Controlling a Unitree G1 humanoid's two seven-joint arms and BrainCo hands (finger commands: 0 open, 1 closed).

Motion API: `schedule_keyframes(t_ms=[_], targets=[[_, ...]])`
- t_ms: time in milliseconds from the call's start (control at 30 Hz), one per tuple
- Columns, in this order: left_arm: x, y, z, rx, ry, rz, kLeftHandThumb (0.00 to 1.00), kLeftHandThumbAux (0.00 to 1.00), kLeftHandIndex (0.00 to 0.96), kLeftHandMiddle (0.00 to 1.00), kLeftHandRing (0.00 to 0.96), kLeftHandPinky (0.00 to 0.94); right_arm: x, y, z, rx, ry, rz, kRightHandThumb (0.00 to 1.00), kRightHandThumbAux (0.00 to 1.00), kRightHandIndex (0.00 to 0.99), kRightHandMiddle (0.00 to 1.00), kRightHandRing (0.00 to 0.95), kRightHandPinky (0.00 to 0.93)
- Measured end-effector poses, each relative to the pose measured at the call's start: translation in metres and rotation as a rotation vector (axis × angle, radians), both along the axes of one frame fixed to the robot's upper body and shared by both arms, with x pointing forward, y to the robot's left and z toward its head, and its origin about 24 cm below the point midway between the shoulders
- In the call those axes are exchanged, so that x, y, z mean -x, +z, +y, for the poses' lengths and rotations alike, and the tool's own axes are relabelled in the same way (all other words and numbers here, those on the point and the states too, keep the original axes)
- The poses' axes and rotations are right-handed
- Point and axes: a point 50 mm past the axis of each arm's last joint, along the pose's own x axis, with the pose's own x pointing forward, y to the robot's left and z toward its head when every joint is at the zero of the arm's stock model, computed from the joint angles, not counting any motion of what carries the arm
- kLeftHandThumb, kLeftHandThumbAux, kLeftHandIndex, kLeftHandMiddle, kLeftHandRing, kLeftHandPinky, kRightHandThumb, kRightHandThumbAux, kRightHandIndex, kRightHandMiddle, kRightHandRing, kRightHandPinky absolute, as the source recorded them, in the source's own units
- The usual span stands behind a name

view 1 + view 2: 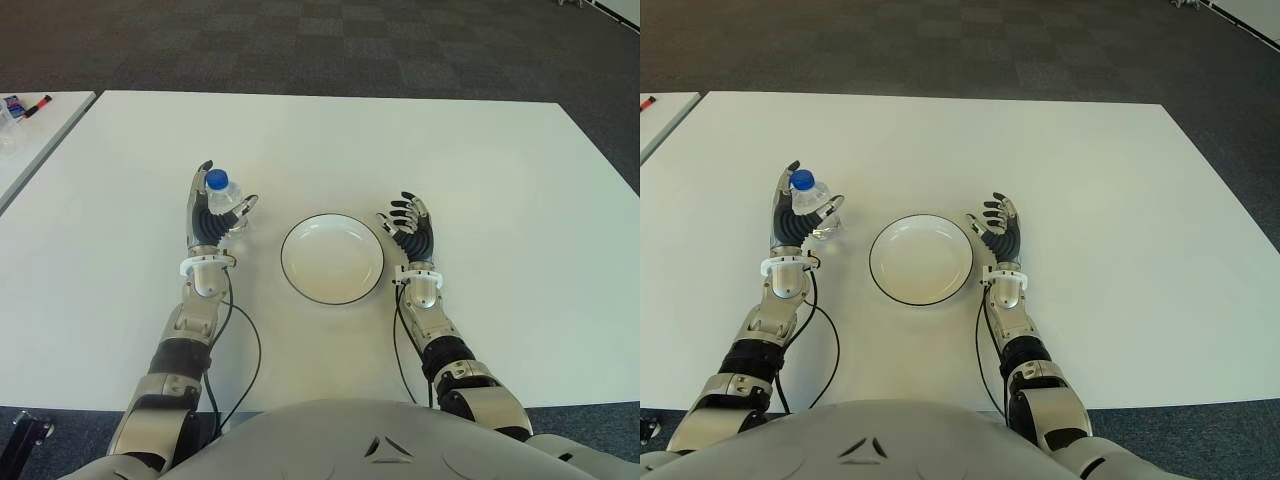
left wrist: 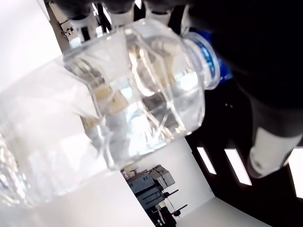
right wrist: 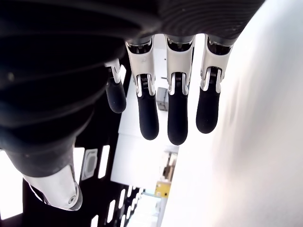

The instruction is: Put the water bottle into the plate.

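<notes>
A clear water bottle (image 1: 226, 203) with a blue cap stands upright on the white table (image 1: 460, 160), left of the white plate (image 1: 332, 258). My left hand (image 1: 208, 218) is at the bottle, palm against its side. Its fingers point straight up behind the bottle and the thumb reaches round the side facing the plate, so the hand is open. In the left wrist view the bottle (image 2: 118, 109) fills the frame, close to the palm. My right hand (image 1: 410, 228) shows just right of the plate, fingers relaxed and holding nothing. Nothing lies in the plate.
A second white table (image 1: 30, 130) stands at the far left with markers (image 1: 30, 105) on it. Dark carpet lies beyond the table's far edge. A black cable (image 1: 250, 350) runs along my left forearm.
</notes>
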Motion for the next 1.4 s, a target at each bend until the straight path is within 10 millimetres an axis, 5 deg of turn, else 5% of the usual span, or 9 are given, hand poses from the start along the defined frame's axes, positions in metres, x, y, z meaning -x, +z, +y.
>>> schedule_keyframes(t_ms=[1400], targets=[[0.002,-0.014,0.003,0.032,-0.001,0.018,0.261,0.667,0.000,0.017,0.048,0.121,0.000,0.000,-0.001,0.006,0.010,0.002,0.670,0.723,0.175,0.347,0.376,0.399]])
